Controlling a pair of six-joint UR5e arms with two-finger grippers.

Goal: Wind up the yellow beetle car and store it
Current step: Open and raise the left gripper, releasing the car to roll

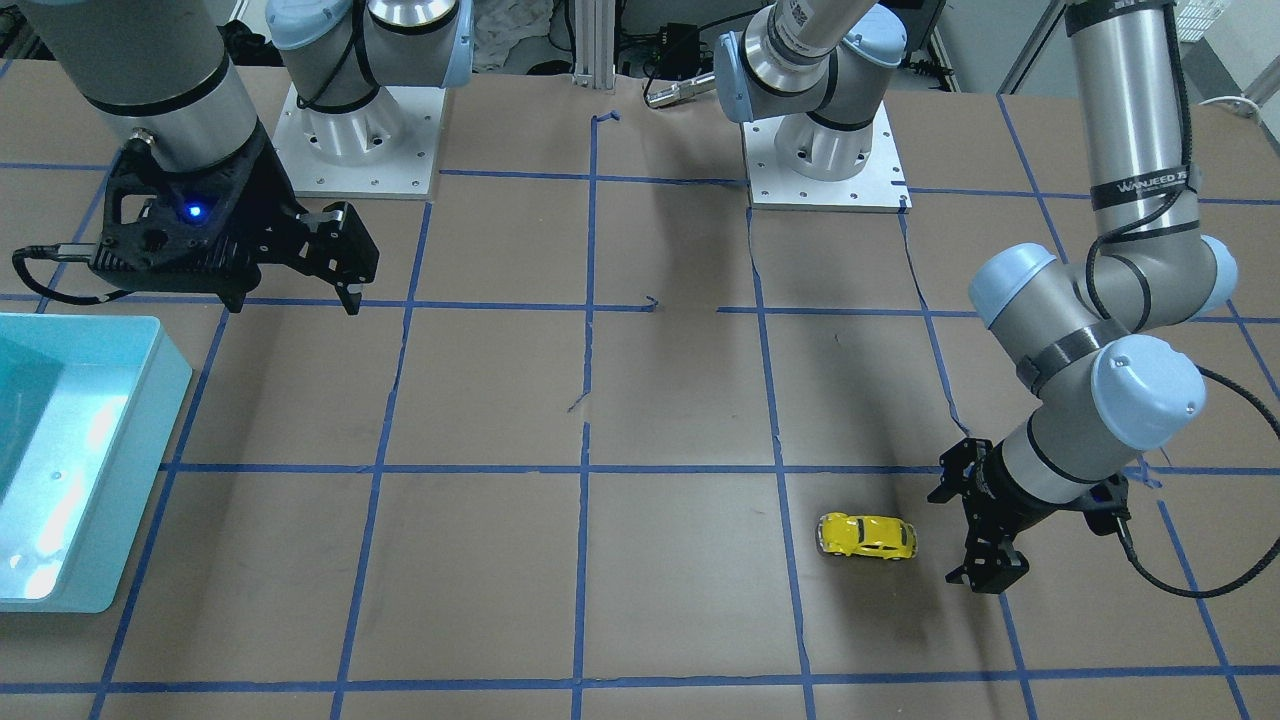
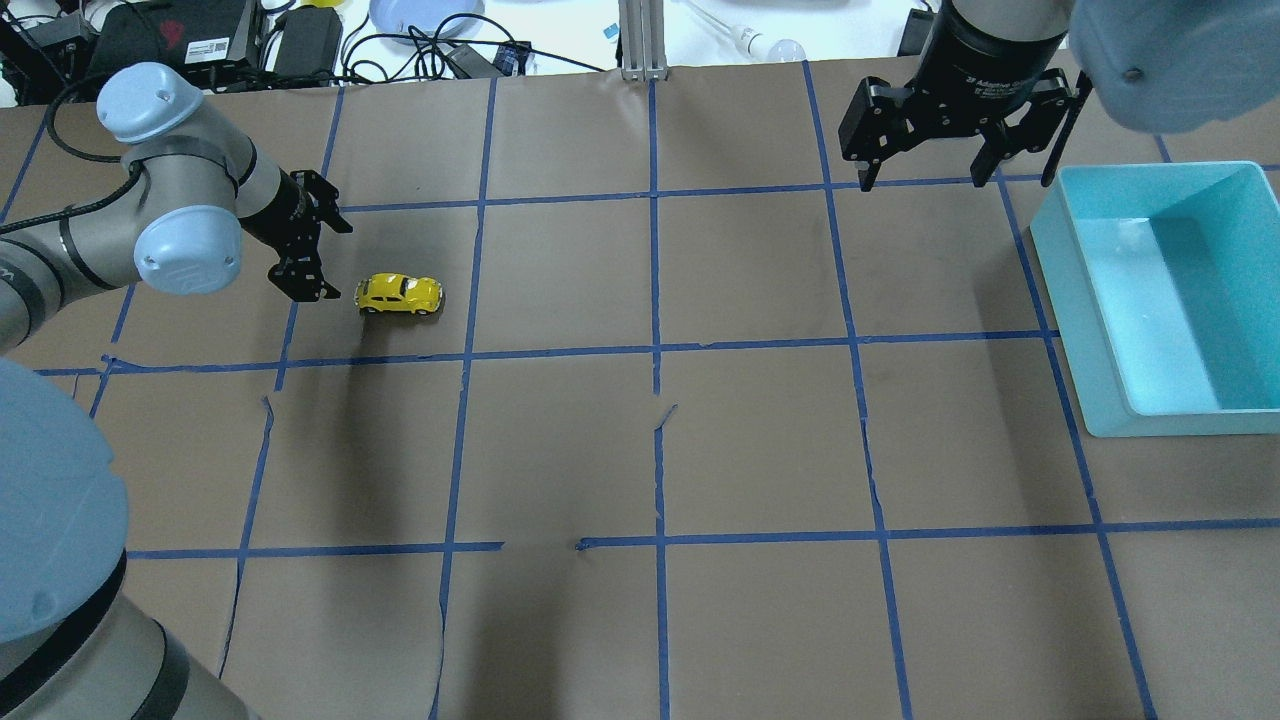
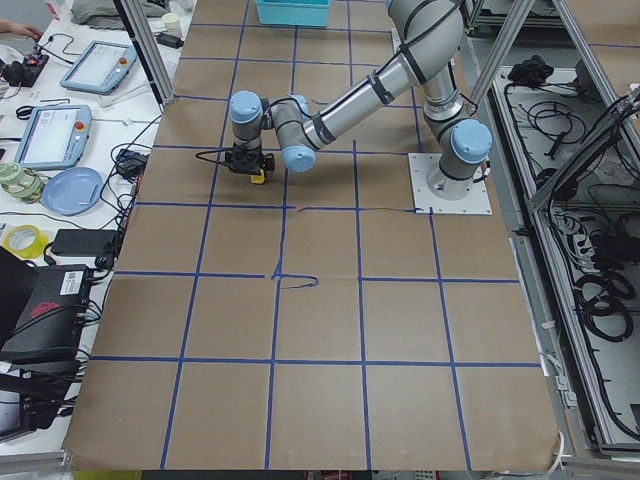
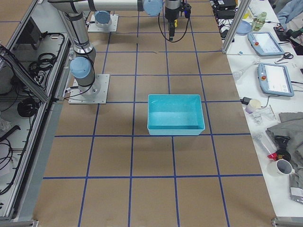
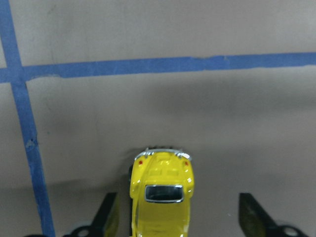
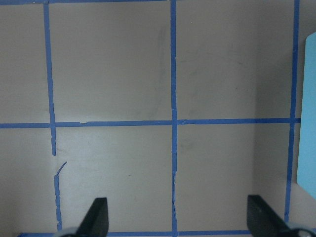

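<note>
Left wrist view: fingers [image 5: 109, 217] of the left gripper [image 5: 180, 218] sit right under the lens, spread wide. The yellow beetle car [image 5: 161, 187] stands on its wheels between them, closer to the finger on the view's left. It touches neither finger as far as shows, and its chrome-bumpered end points away from the wrist. Blue tape [image 5: 148, 65] crosses the brown table [image 5: 222, 123] beyond it.
Right wrist view: the right gripper [image 6: 178, 217] is spread just as wide, holding nothing, and looks down on taped squares. A sliver of the teal bin [image 6: 307, 108] shows at the view's right edge.
Front-facing view: the car stands side-on in the table's left half, toward the operators' edge. The left gripper is low and just beside it, on the left-end side, not touching. The right gripper hangs high toward the robot's edge, jaws apart, and the bin lies at the right end.
Overhead view: same story here. The car is near the left end, toward the far edge, with the left gripper's spread fingers beside it. The bin is against the right end, well apart from the car, with the right gripper near its far corner.
Left side view: the near arm reaches out over a yellow speck. That speck is the car, and jaw width cannot be told from here.
Right side view: the bin is in plain sight, toward the operators' edge, and the car is too small to make out.
</note>
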